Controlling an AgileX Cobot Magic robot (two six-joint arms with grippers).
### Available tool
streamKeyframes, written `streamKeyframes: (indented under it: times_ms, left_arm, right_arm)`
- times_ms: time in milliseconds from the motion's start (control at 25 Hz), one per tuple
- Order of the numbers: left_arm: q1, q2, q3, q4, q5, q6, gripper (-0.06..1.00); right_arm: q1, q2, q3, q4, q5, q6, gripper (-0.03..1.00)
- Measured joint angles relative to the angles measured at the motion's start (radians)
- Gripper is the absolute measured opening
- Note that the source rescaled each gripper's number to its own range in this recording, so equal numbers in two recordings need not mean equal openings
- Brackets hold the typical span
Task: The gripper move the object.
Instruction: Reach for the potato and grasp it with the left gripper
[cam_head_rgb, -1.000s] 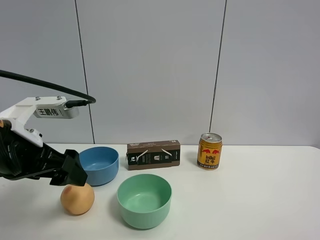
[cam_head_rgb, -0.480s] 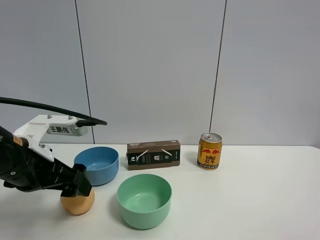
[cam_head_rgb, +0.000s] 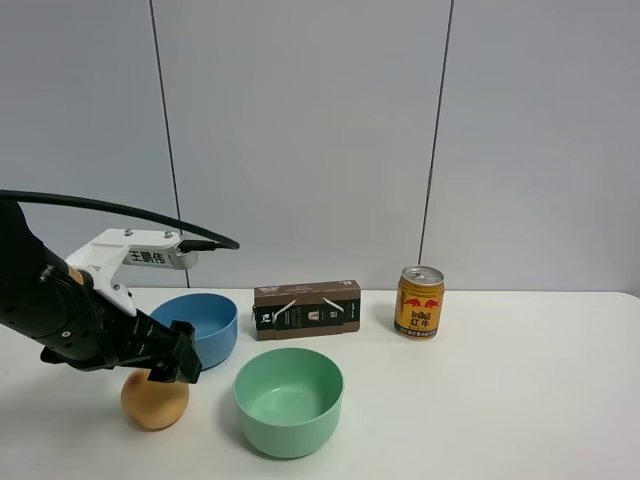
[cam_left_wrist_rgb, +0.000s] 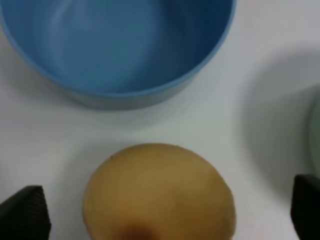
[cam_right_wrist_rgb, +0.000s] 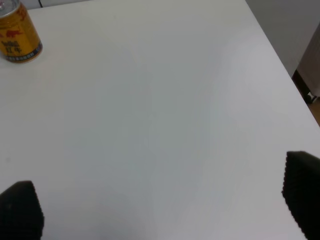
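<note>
Pre-grasp, lower left of frame: left gripper (cam_head_rgb: 172, 361) jaws wide, straddling the peach (cam_left_wrist_rgb: 157, 195), not yet gripping. Next, probably: descend slightly, close squarely.

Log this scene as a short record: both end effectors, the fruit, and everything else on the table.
left end effector: open, low over peach, a jaw on each side, not touching
right end effector: open, over table, holding nothing
peach: on table, in front of blue bowl, left of green bowl
blue bowl: empty
green bowl: empty
box: behind green bowl
can: upright, right of box
</note>
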Motion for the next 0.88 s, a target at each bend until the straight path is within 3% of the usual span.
streamKeyframes:
  times_ms: [880]
  left_arm:
    - [0.000, 0.093, -0.017, 0.002, 0.028, 0.000, 1.00]
  right_arm:
    - [0.000, 0.000, 0.000, 0.000, 0.000, 0.000, 1.00]
